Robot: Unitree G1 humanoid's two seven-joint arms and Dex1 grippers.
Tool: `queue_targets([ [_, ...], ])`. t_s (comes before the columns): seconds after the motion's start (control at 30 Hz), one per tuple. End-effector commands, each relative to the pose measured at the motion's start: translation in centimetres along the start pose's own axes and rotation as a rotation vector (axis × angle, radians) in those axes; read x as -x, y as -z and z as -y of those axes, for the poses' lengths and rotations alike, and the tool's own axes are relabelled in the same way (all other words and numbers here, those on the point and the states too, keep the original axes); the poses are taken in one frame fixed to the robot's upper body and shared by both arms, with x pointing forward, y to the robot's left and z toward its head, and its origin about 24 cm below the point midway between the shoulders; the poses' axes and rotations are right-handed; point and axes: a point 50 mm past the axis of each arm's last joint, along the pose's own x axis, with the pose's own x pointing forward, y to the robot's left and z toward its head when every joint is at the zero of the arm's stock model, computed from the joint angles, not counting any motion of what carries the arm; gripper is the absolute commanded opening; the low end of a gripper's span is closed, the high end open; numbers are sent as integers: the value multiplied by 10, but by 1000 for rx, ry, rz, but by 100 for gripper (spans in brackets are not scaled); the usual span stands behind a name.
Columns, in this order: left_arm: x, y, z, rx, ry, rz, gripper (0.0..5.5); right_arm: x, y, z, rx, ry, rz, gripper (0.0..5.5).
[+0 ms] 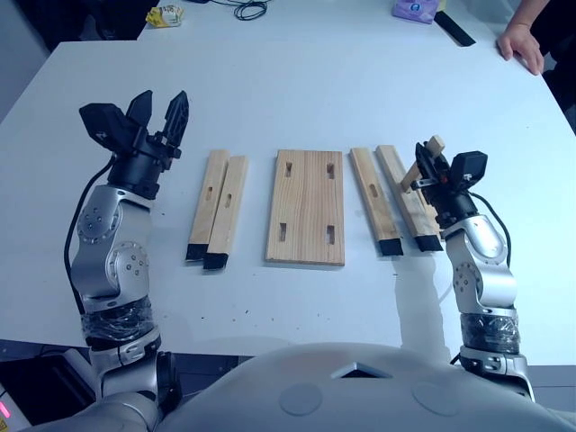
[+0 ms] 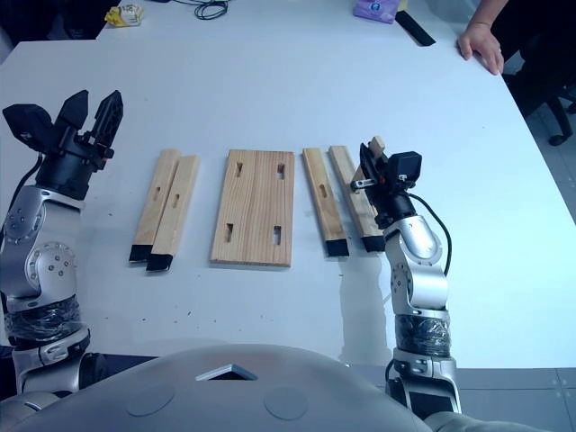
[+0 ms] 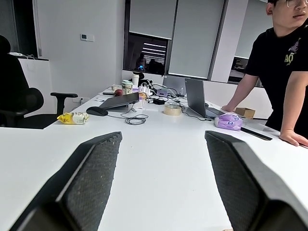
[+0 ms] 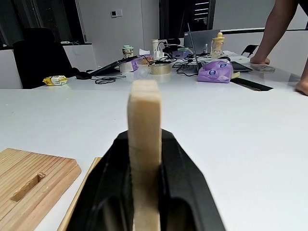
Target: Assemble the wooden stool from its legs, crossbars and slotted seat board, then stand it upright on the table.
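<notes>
The slotted seat board [image 1: 306,207] lies flat at the table's middle. Two wooden legs with black tips [image 1: 209,205] [image 1: 229,213] lie side by side to its left. Two more legs [image 1: 373,200] [image 1: 402,184] lie to its right. My right gripper [image 1: 423,171] hovers over the outer right leg, shut on a short pale crossbar [image 4: 144,144] that sticks up between its black fingers [image 4: 180,183]. My left gripper [image 1: 162,101] is raised left of the left legs, open and holding nothing, with its pads [image 3: 91,178] wide apart.
A person's hand [image 1: 522,45] rests on the table's far right edge. Along the far edge lie a purple pouch [image 1: 414,9], a black bar [image 1: 454,27], a yellow packet [image 1: 166,15] and a cable [image 1: 249,9]. White table surface [image 1: 306,99] stretches beyond the parts.
</notes>
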Motion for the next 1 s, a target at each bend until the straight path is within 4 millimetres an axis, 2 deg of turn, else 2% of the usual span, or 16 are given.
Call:
queue_targets([
  [0.03,-1,-1,0,4,10,-6,321,40,63,11,-56,115,-333,42],
  [0.3,-1,-1,1,5,6,-5,321,36,55,7,-52,79,-313,42],
  [0.33,-1,-1,0,5,5,-6,321,35,53,6,-45,74,-309,78],
  [0.73,6,1,-3,7,-18,-9,321,30,44,3,-33,40,-305,256],
  [1.0,12,2,-2,12,-38,-4,321,20,13,4,25,-4,-235,259],
])
